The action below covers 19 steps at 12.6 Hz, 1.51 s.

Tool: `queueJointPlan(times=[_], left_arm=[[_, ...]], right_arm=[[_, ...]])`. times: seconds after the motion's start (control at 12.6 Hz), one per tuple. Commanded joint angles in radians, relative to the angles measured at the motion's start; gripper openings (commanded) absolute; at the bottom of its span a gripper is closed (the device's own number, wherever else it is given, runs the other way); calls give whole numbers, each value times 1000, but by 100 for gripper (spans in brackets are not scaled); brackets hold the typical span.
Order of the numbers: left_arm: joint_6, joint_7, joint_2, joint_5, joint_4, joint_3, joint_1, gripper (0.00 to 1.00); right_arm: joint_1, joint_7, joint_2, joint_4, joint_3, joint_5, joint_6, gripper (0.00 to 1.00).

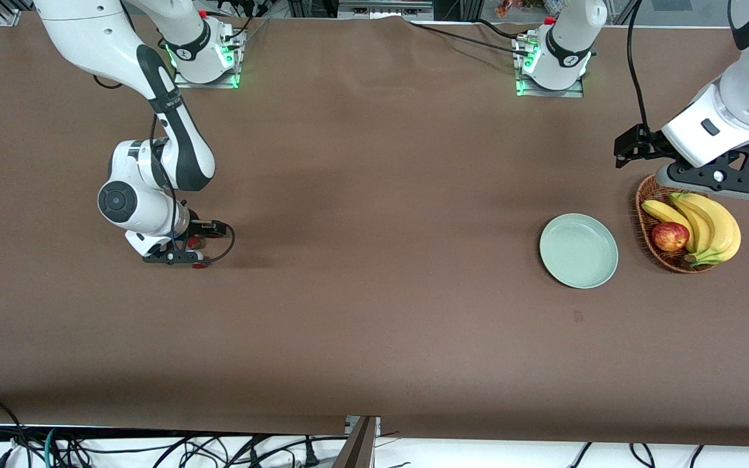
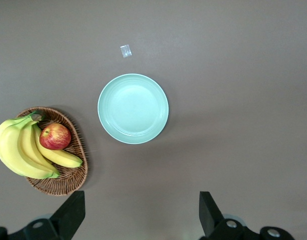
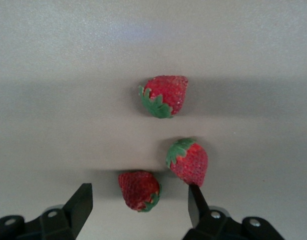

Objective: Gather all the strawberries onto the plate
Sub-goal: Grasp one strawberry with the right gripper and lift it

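Three strawberries lie close together on the brown table at the right arm's end; in the right wrist view they are one [image 3: 164,95], a second [image 3: 188,161] and a third [image 3: 139,190]. My right gripper [image 3: 139,204] is open and low over them, with the third berry between its fingers [image 3: 81,205], untouched. In the front view only red bits [image 1: 196,244] show beside the right gripper [image 1: 183,253]. The mint-green plate [image 1: 578,250] sits empty at the left arm's end. My left gripper [image 1: 712,182] waits open and empty over the basket; its wrist view shows the plate [image 2: 133,108].
A wicker basket [image 1: 649,195] with bananas [image 1: 706,224] and a red apple [image 1: 670,236] stands beside the plate, toward the left arm's end. A small clear scrap [image 1: 578,316] lies nearer to the front camera than the plate.
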Motion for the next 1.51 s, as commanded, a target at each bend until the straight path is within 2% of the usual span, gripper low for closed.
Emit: queueJointPlan(times=[0.0,0.71,0.79,0.95,1.27,1.43], left_arm=[[-25,-2,15,27,39,-4,2,100],[-25,-2,15,27,45,-1,3,100],[-25,-2,15,27,45,-1,3,100],[-25,-2,15,27,45,-1,5,100],[-25,-2,15,27,45,-1,3,100],[-25,-2,15,27,45,-1,3,100]], right_arm=[[-2,7,-12,-39,16,20,44,80],[-2,11,-1,-33,18,43,53,28],[-2,12,-6,-29,19,43,45,26],[-2,62,-17,6,62,72,4,26],[9,286,1,141,199,93,-33,26],[29,413,79,259,281,170,-24,26]])
